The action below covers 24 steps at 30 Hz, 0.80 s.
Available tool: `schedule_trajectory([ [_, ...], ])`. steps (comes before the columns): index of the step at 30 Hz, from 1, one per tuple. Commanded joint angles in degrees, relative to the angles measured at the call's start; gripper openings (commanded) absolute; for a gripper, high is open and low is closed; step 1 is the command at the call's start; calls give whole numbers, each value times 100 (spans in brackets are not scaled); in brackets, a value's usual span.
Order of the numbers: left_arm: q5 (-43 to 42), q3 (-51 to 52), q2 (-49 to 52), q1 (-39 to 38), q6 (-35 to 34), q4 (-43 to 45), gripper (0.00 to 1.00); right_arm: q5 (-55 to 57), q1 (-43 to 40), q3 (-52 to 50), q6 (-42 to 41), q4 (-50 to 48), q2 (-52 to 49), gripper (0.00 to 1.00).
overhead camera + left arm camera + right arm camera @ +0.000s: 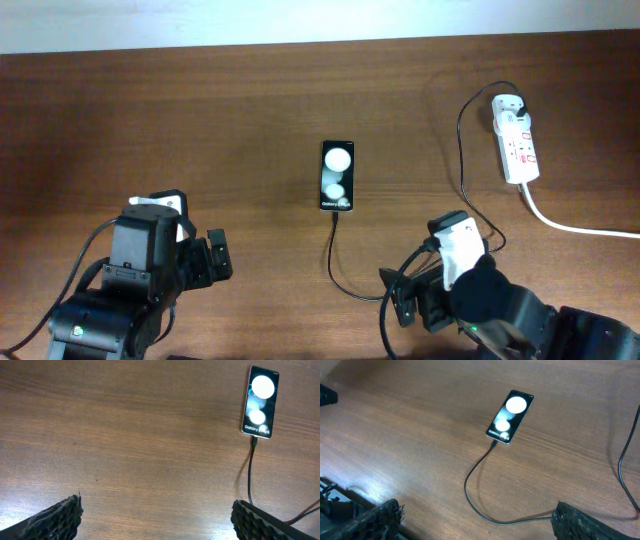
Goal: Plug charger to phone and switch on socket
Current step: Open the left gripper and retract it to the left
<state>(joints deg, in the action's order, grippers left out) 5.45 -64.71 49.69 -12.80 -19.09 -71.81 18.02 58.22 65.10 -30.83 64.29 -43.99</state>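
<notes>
The phone (337, 175) lies flat in the middle of the table, glossy black with two white reflections; it also shows in the left wrist view (259, 402) and the right wrist view (510, 416). The charger cable (333, 255) has its tip in the phone's near end and curves down and right, then up to the socket (516, 138) at the far right. It also shows in the left wrist view (249, 477) and the right wrist view (475, 495). My left gripper (155, 517) is open and empty at the near left. My right gripper (475, 520) is open over the cable's loop.
The socket's thick white cord (570, 225) runs off the right edge. A pale wall strip runs along the table's far edge (300, 45). Bare wood lies between the arms and the phone.
</notes>
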Motion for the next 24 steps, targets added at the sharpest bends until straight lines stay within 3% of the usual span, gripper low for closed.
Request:
schedule_trajectory([
  [1,103,50,-179,-15,-68,-9,99,70,-20,68,33,-15,-308,99],
  [6,101,50,-772,345,-68,-11,99,68,-20,68,0,-57,-970,99],
  [10,103,50,-1355,1045,-68,-37,99,70,-22,68,-625,-63,-1357,99],
  [14,103,50,-1755,1185,-68,-162,99,70,-81,68,-914,-55,-1469,99],
  [17,103,50,-2070,1185,-68,-210,99,63,-713,68,-1360,144,-1467,99],
  [24,98,50,-2505,1185,-79,-538,99,-345,-2245,68,-1405,616,-1467,99],
])
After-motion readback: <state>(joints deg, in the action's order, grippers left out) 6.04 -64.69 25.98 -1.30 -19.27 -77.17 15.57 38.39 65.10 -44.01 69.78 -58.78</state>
